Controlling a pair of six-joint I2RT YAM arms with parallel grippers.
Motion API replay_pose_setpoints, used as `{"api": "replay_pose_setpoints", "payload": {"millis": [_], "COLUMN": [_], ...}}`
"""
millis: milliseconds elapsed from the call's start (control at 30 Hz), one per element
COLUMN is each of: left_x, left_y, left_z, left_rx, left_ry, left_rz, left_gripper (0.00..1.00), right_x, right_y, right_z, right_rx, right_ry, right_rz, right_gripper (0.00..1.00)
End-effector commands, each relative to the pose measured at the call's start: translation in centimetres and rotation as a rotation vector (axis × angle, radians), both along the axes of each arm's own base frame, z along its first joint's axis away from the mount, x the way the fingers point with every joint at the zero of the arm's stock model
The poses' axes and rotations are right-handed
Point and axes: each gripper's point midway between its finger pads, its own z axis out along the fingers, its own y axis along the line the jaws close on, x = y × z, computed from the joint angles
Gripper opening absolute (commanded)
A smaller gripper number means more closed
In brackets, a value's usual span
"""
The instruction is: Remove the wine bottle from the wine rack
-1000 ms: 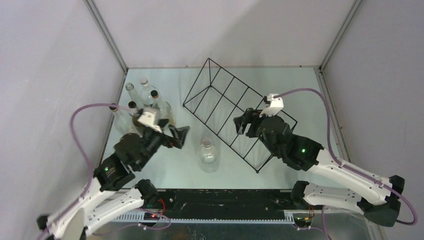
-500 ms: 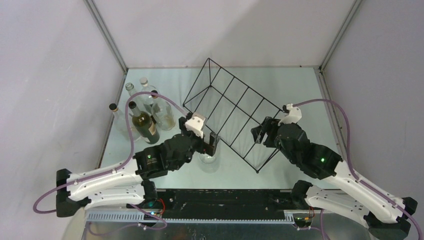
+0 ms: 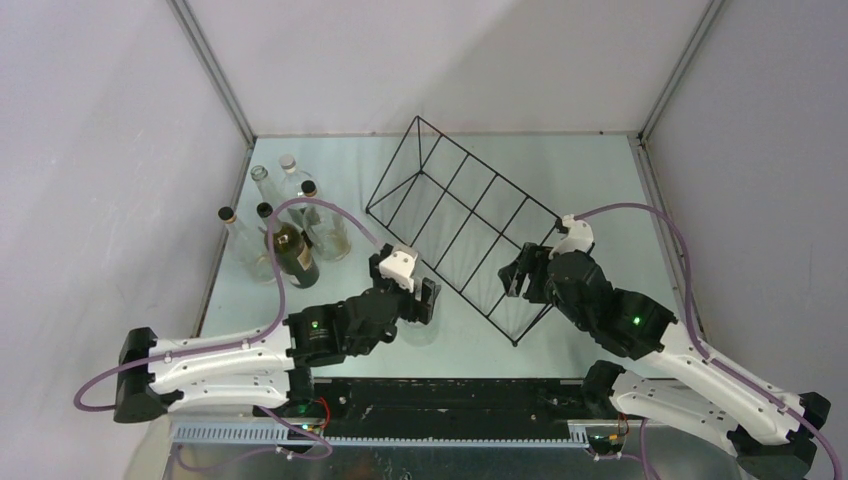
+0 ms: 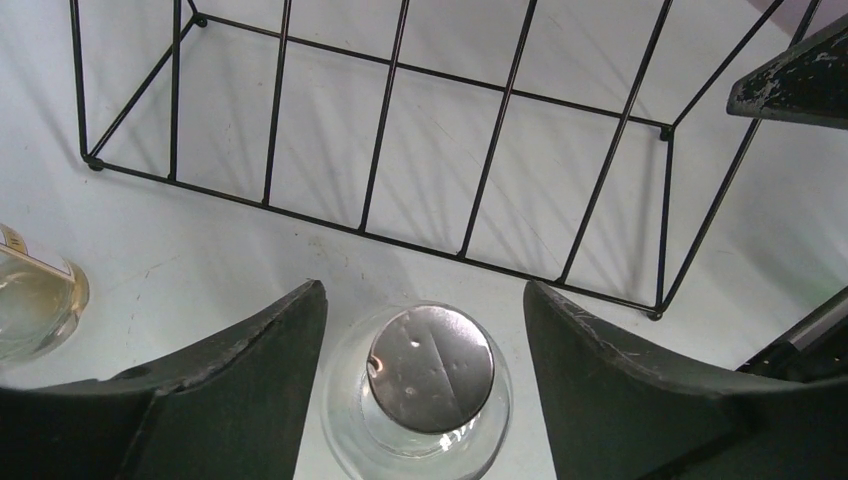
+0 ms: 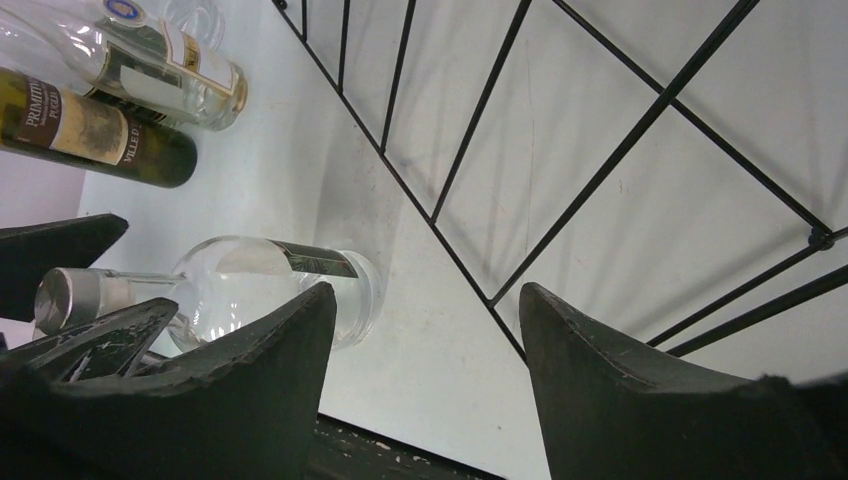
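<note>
- Glass, clear and smooth: the wine bottle is rigid, breakable and probably slippery, and I judge it light, since it looks empty.
- The narrow neck just under the metal cap seems the surest place to take it. The round shoulder below is wide and would tend to slide out of the pads.
- The left gripper reaches in nearly level from the side around that cap and neck with its jaws spread. One of its fingers stands on each side, with a gap showing between the pads and the cap, so nothing is pinched.
- The bottle stands upright on the table, outside the wine rack and just beside its near long side.
- Every compartment of the rack that shows is bare wire with no bottle in it, so by my reading the bottle is already off the rack.
- Further left, a cluster of other bottles stands well apart from this one.
- The right gripper hovers by the rack's near right end with its jaws apart, holding nothing. I cannot tell whether it touches the wire.
</note>
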Motion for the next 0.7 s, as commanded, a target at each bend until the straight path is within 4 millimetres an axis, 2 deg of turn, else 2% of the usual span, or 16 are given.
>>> {"api": "replay_pose_setpoints", "payload": {"millis": [0, 667], "left_x": [0.4, 0.4], "left_y": [-0.2, 0.6], "left_z": [0.7, -1.4], "left_rx": [-0.060, -0.018], "left_ry": [-0.020, -0.006], "left_rz": [0.055, 0.074], "left_gripper": [0.77, 0.61], "right_x": [0.2, 0.0], "right_y": [0.6, 1.2], "right_z": [0.4, -0.1], "right_rx": [0.037, 0.032], "right_ry": [-0.009, 0.014], "right_rz": [0.007, 0.031], "right_gripper": [0.70, 0.69]}}
